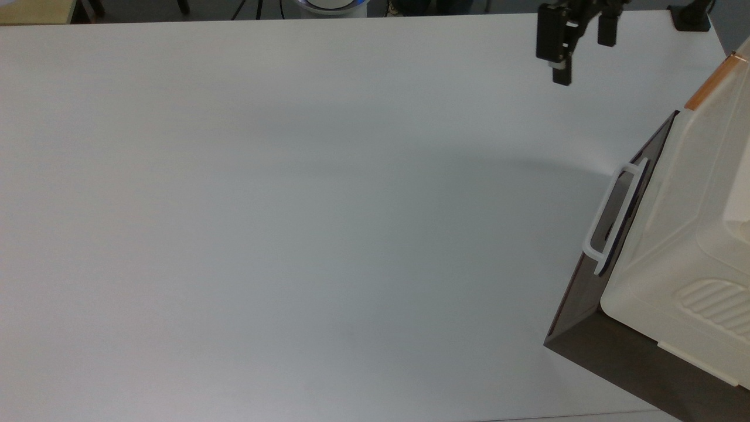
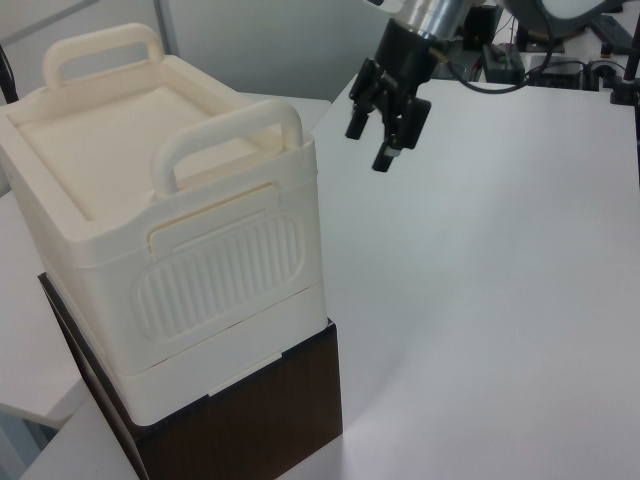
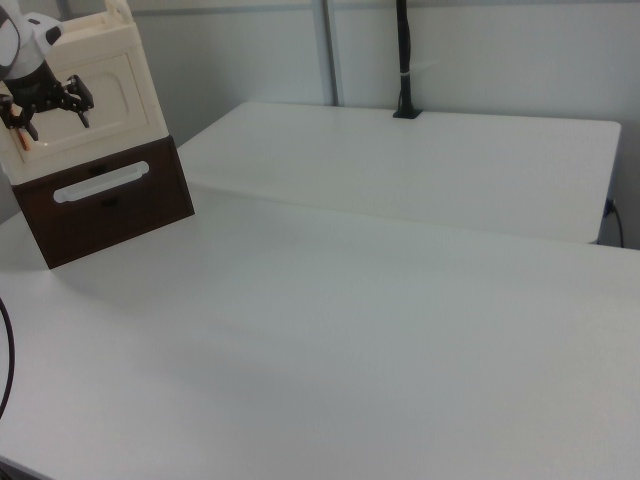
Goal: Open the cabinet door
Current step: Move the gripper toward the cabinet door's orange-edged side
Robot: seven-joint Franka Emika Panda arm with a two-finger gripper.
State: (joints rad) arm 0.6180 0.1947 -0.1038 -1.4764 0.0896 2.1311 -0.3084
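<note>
A broad white table (image 1: 293, 205) spreads under soft, even light. In the right view a second white table (image 3: 420, 160) stands beyond it, a black pole (image 3: 404, 60) clamped at its far edge before pale wall panels (image 3: 480, 50). In the left view, far desks hold dark equipment (image 2: 560, 40).

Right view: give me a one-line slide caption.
Open end effector hovers before the cream cabinet door, above the dark brown drawer on the white table.
</note>
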